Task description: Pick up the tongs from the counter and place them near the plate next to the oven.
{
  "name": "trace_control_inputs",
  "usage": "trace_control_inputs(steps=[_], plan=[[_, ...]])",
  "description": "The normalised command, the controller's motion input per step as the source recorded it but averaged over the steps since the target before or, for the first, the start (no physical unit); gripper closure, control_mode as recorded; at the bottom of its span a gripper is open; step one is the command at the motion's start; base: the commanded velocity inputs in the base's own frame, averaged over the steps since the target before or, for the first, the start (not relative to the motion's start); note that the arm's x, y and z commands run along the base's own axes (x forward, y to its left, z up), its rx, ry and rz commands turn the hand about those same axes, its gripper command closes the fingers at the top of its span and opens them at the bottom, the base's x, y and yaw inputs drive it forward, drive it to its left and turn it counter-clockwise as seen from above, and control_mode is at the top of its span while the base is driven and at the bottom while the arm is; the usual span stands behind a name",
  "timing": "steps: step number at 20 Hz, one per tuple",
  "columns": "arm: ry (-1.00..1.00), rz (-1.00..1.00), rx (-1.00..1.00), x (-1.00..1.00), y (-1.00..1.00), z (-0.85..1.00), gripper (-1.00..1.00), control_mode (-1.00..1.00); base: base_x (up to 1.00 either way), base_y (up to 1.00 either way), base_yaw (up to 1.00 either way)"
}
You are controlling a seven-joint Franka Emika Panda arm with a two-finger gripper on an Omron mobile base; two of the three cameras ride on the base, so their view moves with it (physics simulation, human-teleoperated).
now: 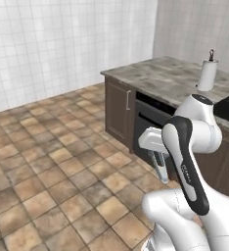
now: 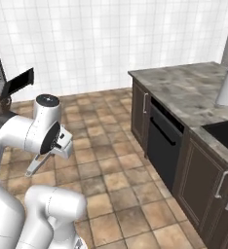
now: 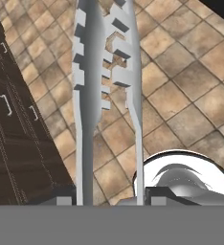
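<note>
Overhead in the hand view, the slim silvery metal tongs (image 3: 106,95) with toothed ends run up from between the two-finger gripper (image 3: 106,198), whose jaws are clamped on their arms, above brown floor tiles (image 3: 181,95). Dark brown cabinets (image 3: 18,143) stand at left. From the left base camera, the white arm (image 1: 185,147) is folded low, well apart from the mottled grey-beige stone counter (image 1: 170,78), tongs hanging over open floor.
</note>
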Motion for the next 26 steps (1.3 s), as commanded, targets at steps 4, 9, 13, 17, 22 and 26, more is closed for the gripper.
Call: trace_control_inputs(steps=[4,9,13,17,22,26], plan=[[0.00,0.00,0.00,0.00,0.00,0.00,1.00,1.00,0.84,0.01,0.00],[0.00,0.00,0.00,0.00,0.00,0.00,1.00,1.00,0.90,0.07,0.00],[0.00,0.00,0.00,0.00,0.00,0.00,1.00,1.00,0.94,0.10,0.03],[0.00,0.00,0.00,0.00,0.00,0.00,1.00,1.00,0.92,0.10,0.18],[0.00,0.00,0.00,0.00,0.00,0.00,1.00,1.00,0.81,0.05,0.31],[0.00,0.00,0.00,0.00,0.00,0.00,1.00,1.00,0.74,0.02,0.38]])
